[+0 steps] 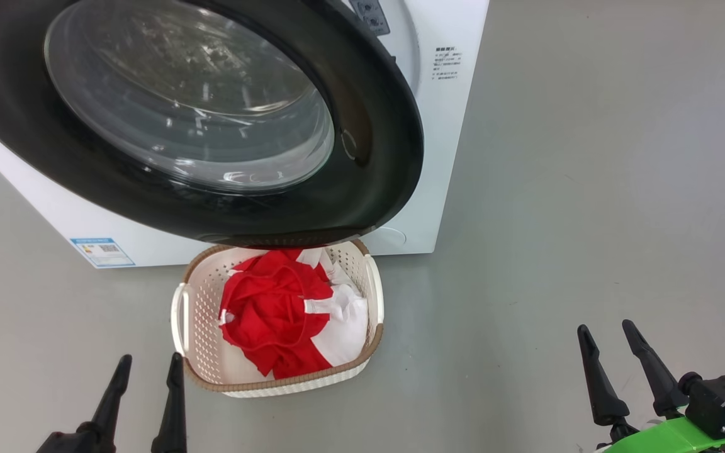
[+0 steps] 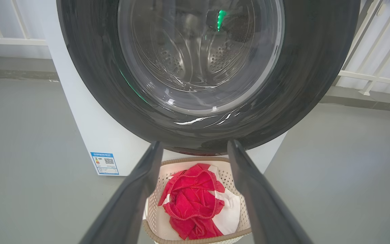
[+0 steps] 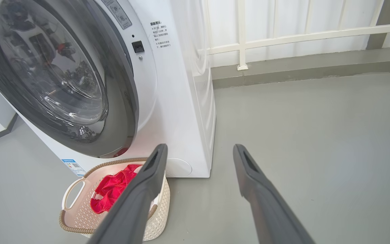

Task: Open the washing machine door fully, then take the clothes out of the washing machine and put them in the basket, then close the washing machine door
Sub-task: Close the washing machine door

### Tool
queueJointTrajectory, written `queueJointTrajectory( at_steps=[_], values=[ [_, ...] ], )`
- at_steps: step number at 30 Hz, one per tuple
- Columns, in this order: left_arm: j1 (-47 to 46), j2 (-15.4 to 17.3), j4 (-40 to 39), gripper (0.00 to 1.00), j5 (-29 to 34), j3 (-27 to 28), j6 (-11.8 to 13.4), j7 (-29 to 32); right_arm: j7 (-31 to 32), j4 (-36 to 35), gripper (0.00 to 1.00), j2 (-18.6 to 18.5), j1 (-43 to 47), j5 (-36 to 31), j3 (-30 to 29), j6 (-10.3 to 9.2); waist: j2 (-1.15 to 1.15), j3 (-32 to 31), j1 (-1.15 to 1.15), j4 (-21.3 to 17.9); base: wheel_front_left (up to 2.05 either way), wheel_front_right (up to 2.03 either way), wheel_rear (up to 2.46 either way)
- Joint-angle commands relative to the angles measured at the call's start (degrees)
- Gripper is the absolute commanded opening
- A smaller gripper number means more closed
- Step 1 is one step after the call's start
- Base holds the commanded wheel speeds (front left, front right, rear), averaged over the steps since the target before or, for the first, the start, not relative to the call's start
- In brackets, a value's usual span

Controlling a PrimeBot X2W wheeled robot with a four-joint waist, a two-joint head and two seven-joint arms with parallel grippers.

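The clothes [image 1: 271, 314], red fabric with white pieces, lie in the cream basket [image 1: 202, 340] on the floor just in front of the white washing machine [image 1: 444, 157]. The washing machine door [image 1: 369, 157], black-rimmed with a bulging glass window, stands ajar and overhangs the basket's far rim; it is not latched. My left gripper [image 1: 151, 358] is open, low at the basket's near left. My right gripper [image 1: 605, 326] is open over bare floor, well to the basket's right. In the left wrist view the clothes [image 2: 191, 203] show between my open fingers.
Grey floor surrounds the machine, with wide free room to its right. A white railing [image 3: 283, 37] and a low grey kerb run along the back wall. A blue label [image 1: 101, 250] sits low on the machine's front. Through the door glass [image 2: 198, 54] the steel drum shows.
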Motion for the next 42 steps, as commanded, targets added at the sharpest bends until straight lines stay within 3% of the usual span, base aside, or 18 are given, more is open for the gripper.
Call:
queueJointTrajectory(
  at_steps=[1,2,3,4,6,14,31,42],
  values=[
    [-0.33,0.31,-1.59,1.00,-0.44,1.77,0.47,-0.46,-0.37,-1.55,1.00,-0.75,-0.03,0.09,1.04,0.43,0.00,0.06,0.00,0.04,0.00,0.00,0.00],
    [-0.38,0.31,-1.63,1.00,-0.52,1.73,0.46,-0.46,-0.37,-1.61,1.00,-0.76,-0.05,0.14,1.05,0.43,0.00,0.10,0.00,0.08,0.00,0.00,0.00],
    [-0.44,0.31,-1.66,1.00,-0.59,1.68,0.46,-0.46,-0.37,-1.66,0.80,-0.75,-0.09,0.19,1.08,0.43,0.00,0.14,0.00,0.14,0.00,0.00,0.00],
    [-0.50,0.31,-1.68,1.00,-0.64,1.61,0.46,-0.46,-0.37,-1.74,0.41,-0.74,-0.17,0.27,1.18,0.43,0.00,0.16,0.00,0.23,0.00,0.00,0.00],
    [-0.63,0.31,-1.69,1.00,-0.76,1.40,0.48,-0.46,-0.37,-2.12,0.01,-0.85,-0.36,0.70,1.77,0.43,0.00,0.18,0.00,0.49,0.00,0.00,0.00],
    [-1.36,0.30,-2.44,1.00,-1.64,-1.09,1.06,-0.46,-0.37,-2.30,0.00,-1.71,-4.29,1.74,6.05,0.43,0.00,1.21,0.00,3.40,0.00,0.00,0.00],
    [-7.24,0.30,-4.61,1.00,-3.36,-5.96,2.75,-0.46,-0.37,-2.08,0.00,-5.52,-24.92,3.98,14.90,0.43,0.00,10.16,0.00,8.69,0.00,0.00,0.00],
    [-10.90,0.30,-5.57,1.00,-5.17,-9.31,4.14,-0.46,-0.37,-1.31,0.00,-7.10,-30.77,4.71,15.65,0.43,0.00,15.18,0.00,11.67,0.00,0.00,0.00]
  ],
)
